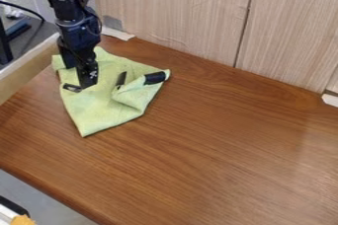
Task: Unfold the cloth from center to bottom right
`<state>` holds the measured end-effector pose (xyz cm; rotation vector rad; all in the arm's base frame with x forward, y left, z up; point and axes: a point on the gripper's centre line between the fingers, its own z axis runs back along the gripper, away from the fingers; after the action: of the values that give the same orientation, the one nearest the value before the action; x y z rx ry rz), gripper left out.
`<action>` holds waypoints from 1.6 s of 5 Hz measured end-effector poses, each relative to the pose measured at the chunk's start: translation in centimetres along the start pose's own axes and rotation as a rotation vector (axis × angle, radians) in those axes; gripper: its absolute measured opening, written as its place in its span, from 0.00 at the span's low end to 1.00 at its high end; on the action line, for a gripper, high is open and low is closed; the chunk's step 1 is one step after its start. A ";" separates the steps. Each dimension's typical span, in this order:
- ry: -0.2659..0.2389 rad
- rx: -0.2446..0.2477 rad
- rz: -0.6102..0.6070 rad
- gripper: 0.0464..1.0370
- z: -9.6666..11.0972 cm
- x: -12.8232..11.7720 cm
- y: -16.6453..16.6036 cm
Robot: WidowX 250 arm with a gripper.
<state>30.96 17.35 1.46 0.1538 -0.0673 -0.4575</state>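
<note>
The claw (82, 85) hangs over the cloth's (98, 108) nine o'clock; I cannot tell its grip. A fold (137, 93) sits at three.

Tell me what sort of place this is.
Probably a robotics lab or test bench: a black robot arm hangs over a wood-grain tabletop, with pale upright panels behind it.

A pale green cloth (99, 108) laid partly folded on a brown wooden tabletop (218, 160), its right side rumpled around a small black object (155, 77), the black gripper (82, 85) held at its left part, pale wood-grain panels (178, 12) set behind.
</note>
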 end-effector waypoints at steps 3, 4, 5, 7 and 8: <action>-0.002 -0.087 -0.109 0.93 -2.6 0.3 -0.4; 0.014 -0.081 -0.085 0.65 -2.8 -0.3 0.0; 0.020 -0.072 -0.063 0.35 -2.9 -0.6 0.2; 0.030 -0.067 -0.033 0.02 -3.2 -0.9 0.0; 0.016 -0.081 -0.026 0.01 -3.2 -0.7 -0.3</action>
<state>30.48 17.81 -1.78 0.0793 -0.0306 -0.4842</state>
